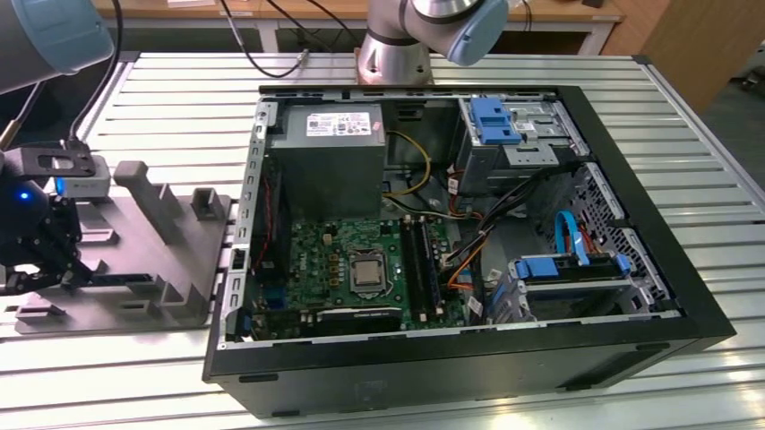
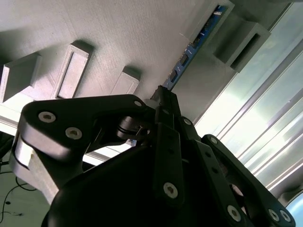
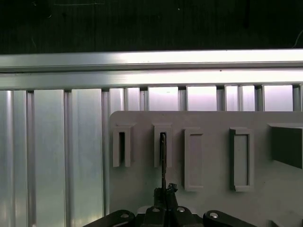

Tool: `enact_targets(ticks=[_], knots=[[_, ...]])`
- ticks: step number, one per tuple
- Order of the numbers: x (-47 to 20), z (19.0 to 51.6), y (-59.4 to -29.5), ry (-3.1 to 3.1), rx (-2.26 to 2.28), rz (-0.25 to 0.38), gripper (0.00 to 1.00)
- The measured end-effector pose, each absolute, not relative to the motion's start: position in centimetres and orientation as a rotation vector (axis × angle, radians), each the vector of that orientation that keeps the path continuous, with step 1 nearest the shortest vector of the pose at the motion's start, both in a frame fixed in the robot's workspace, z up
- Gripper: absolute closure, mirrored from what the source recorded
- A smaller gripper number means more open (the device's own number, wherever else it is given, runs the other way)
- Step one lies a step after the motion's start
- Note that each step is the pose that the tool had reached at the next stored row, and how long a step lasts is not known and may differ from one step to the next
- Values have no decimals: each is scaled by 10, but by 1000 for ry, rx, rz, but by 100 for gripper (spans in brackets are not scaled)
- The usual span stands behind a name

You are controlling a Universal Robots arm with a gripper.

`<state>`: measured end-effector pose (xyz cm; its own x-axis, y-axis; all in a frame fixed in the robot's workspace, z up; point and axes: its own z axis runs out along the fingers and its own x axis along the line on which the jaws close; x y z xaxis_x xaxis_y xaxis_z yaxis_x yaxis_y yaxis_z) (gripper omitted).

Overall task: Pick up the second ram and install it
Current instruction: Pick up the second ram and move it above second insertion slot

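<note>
Pick step in hand, install not begun. My gripper (image 2: 163,97) pressed together on near end of second ram (image 2: 194,42), pinching it, as far as I judge. Stick stands on edge in slot of grey holder (image 1: 156,224), on worktop (image 1: 179,90) at exterior view's left, right beside open computer case (image 1: 597,340). Not yet lifted clear. Next move calls for straight pull along slot, no twist: board thin, slot walls close.

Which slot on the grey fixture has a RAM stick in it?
The narrow slot straight ahead of the hand: the second ram sits edge-on with its far end in it; the other slots are bare.
</note>
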<state>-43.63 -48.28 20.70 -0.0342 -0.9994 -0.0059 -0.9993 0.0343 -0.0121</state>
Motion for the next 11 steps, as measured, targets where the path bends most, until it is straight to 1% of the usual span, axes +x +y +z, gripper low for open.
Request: enact_targets(ticks=[11], knots=[[-436, 211, -483, 2250, -2174, -7, 89]])
